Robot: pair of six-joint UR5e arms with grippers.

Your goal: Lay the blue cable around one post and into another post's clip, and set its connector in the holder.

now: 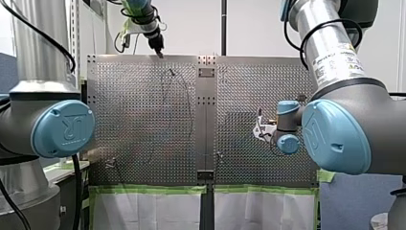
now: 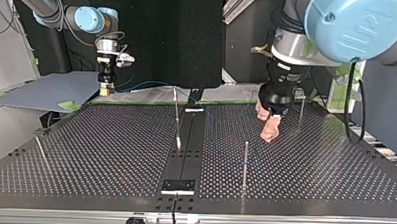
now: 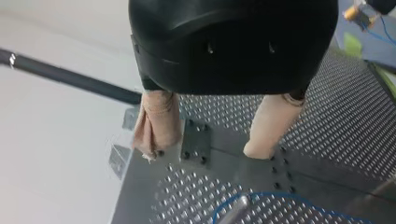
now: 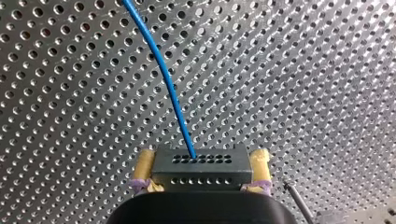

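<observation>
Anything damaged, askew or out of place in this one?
One beige pad of my left gripper looks creased and frayed at its tip; the other is smooth. Otherwise nothing stands out: my right gripper holds the black connector squarely.

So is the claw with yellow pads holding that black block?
Yes. My right claw is shut on the connector: yellow pads press both its sides, blue cable coming out.

The left gripper (image 3: 203,153) hangs with fingers spread over open table (image 3: 336,116); just ahead a post (image 3: 232,213) rises, the blue cable (image 3: 280,196) curving past it. The right gripper (image 4: 203,159), clamped on the connector (image 4: 201,173), has a thin post (image 4: 297,203) close beside it; ahead, only cable crosses the bare table.
</observation>
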